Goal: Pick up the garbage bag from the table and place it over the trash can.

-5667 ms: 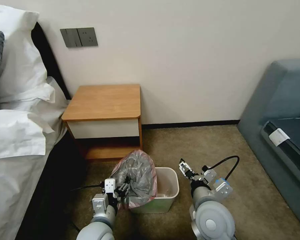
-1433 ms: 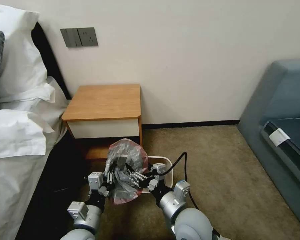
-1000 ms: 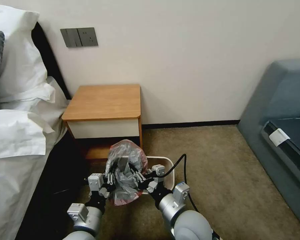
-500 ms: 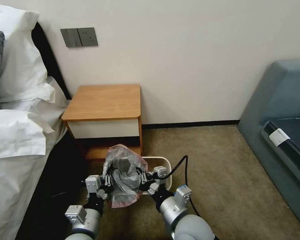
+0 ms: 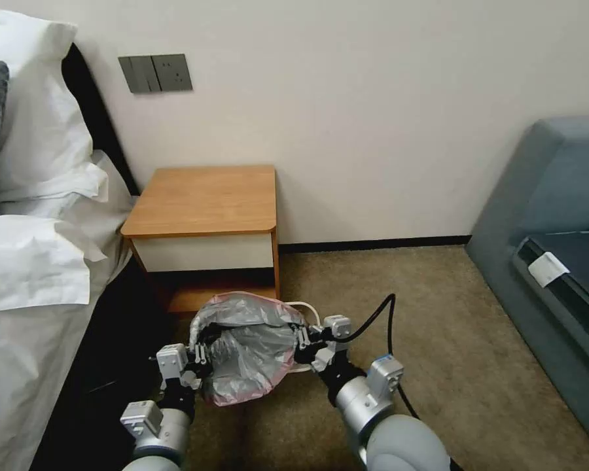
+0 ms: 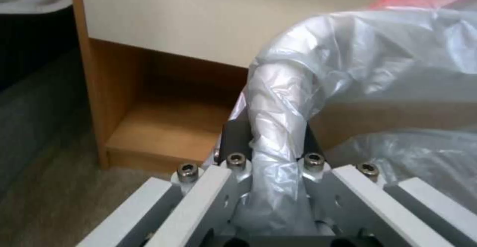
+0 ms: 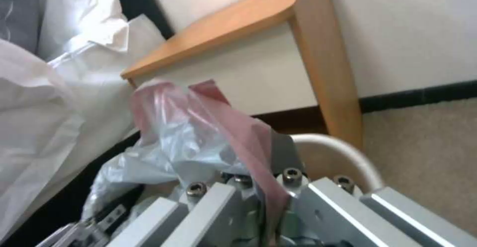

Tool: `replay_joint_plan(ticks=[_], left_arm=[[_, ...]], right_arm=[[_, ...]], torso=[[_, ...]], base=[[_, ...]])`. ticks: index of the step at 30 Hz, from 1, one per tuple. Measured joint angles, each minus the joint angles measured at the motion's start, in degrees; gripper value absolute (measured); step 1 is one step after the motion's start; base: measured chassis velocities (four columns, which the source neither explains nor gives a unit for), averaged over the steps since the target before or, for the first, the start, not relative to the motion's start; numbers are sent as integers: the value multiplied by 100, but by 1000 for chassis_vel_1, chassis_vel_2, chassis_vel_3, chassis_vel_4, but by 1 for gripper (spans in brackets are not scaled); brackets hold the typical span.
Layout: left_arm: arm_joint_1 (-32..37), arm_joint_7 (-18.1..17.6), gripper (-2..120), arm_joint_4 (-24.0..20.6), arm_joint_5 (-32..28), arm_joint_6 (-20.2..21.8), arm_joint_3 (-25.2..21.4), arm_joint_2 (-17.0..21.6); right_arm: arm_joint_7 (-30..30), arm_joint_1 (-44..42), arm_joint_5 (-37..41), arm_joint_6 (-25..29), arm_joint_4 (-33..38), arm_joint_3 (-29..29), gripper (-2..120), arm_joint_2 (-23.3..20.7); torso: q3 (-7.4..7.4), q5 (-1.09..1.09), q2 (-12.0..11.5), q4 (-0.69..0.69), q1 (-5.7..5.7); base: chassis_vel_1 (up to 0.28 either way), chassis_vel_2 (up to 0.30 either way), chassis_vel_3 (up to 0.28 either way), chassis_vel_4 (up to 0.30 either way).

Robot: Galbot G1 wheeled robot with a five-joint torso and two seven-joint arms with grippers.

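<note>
We hold the garbage bag (image 5: 249, 350) stretched wide between our two grippers, above the trash can (image 5: 305, 306), just near of the table (image 5: 206, 199). Our left gripper (image 5: 199, 350) pinches the bag's left edge in its jaws. Our right gripper (image 5: 302, 340) pinches the pink right edge.
</note>
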Motion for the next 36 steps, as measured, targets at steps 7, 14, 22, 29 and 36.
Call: replay_joint_plan(ticks=[7,14,22,29,36], left_arm=[[-1,0,5,-16,-15,7,-5,-47],[-8,-7,5,-6,-27,14,-5,-59],[-67,-8,5,-40,-228,146,-140,9],[-87,39,5,-133,-385,237,-260,143],[-101,47,5,-147,-425,238,-275,170]], right_arm=[[-108,-6,-127,-54,15,43,4,-51],[-176,-91,-419,-34,82,91,27,-125],[-547,-251,-797,200,106,153,62,-369],[-1055,-248,-1120,424,93,220,86,-967],[-1556,-218,-1337,542,72,261,99,-1402]], torso=[[0,0,0,0,0],[0,0,0,0,0],[0,-1,0,0,0],[0,0,0,0,0],[0,-1,0,0,0]], base=[[0,0,0,0],[0,0,0,0],[0,0,0,0],[0,0,0,0],[0,0,0,0]])
